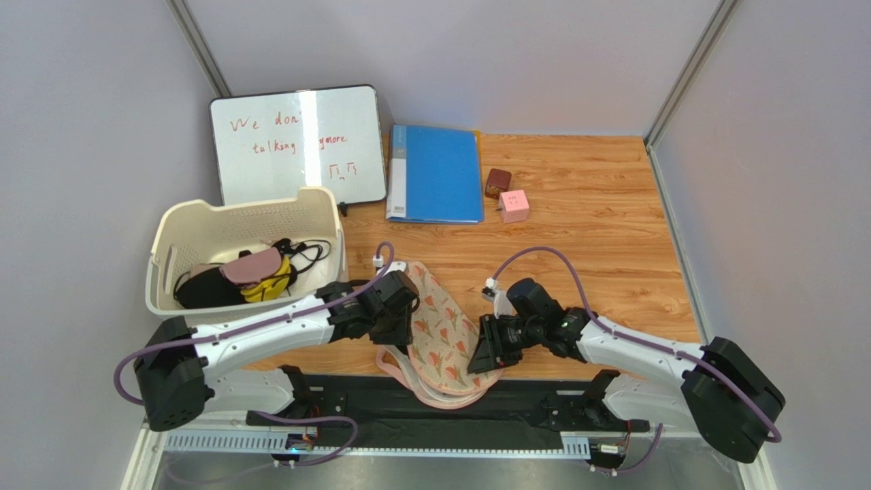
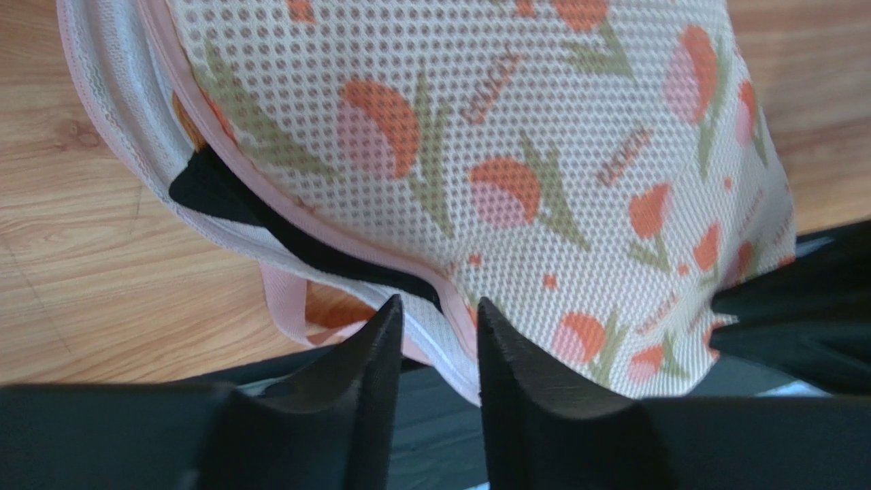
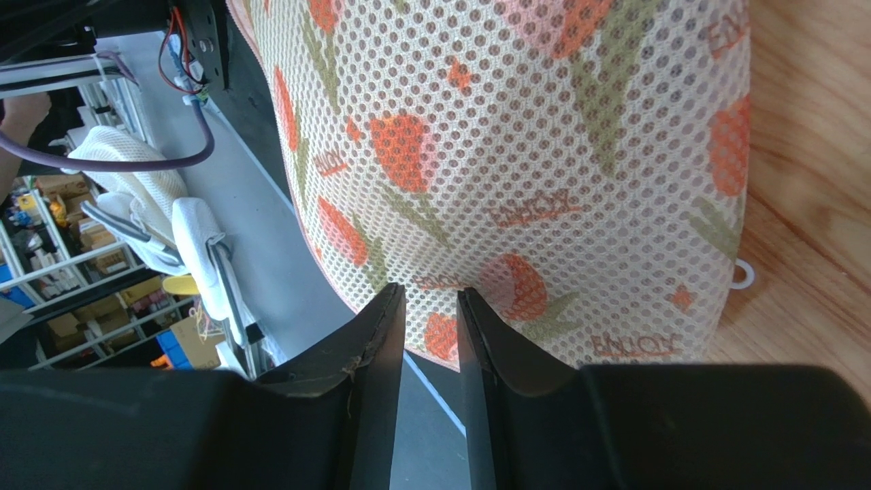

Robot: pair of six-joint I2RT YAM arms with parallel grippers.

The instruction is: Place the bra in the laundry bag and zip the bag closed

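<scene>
Although only a black band and a sliver of orange-brown show through the gap along the pink edging, the bra (image 2: 217,194) sits inside the laundry bag (image 1: 442,332). The bag lies at the near edge of the table (image 1: 603,235), its lower end hanging over the black base rail (image 1: 521,406). The left gripper (image 2: 440,311) is open at the zip edging on one side, and the right gripper (image 3: 427,306) is open at the printed rim on the other. A cream basket (image 1: 169,267) of garments (image 1: 250,274) stands just beyond the left arm. A whiteboard (image 1: 296,143), a blue folder (image 1: 434,174) and two small cubes (image 1: 506,194) sit farther back. Bare wood lies open to the right. The cups are hidden, and how far the zip runs cannot be told.
</scene>
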